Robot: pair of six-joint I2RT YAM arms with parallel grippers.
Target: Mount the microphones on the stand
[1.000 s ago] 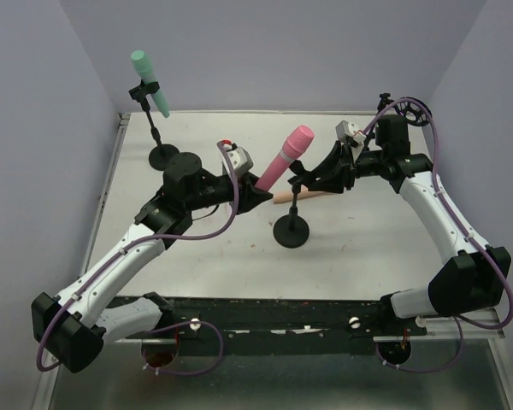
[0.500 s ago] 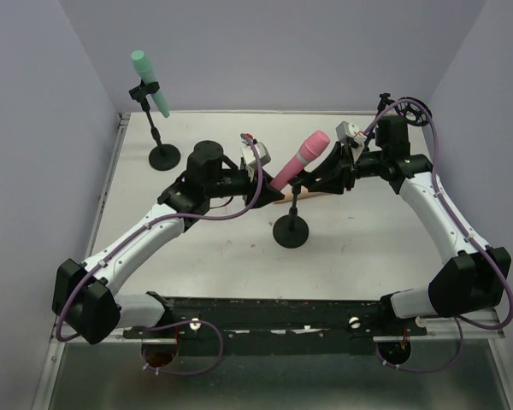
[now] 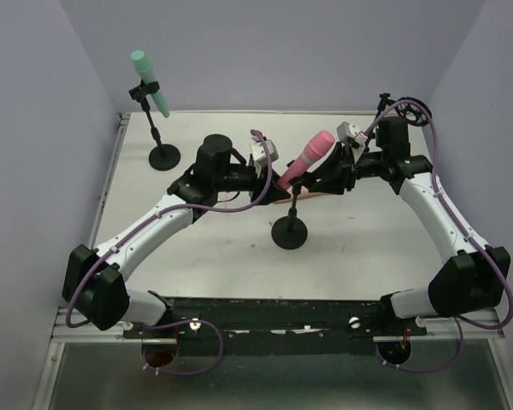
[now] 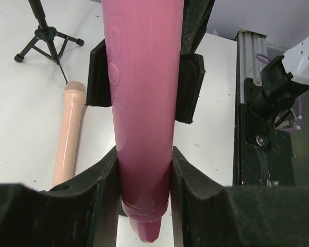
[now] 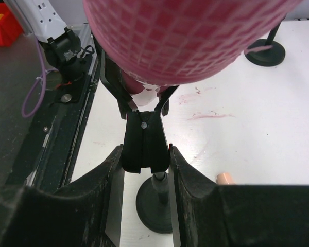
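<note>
Scooted a bit further right, left pincer (image 4: 144,177) clenched round the pink microphone (image 4: 141,92), right pincer (image 5: 144,170) squeezing the stand clip (image 5: 143,139), mic slanting head up-right.

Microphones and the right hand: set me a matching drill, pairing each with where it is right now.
Things:
1. teal microphone
2. pink microphone
3. peach microphone
4. right hand

Places:
A. lying flat on the table
B. closed on the middle stand's clip
C. clipped on the far-left stand
D. gripped by the left hand

Pairs: 1-C, 2-D, 3-A, 4-B
</note>
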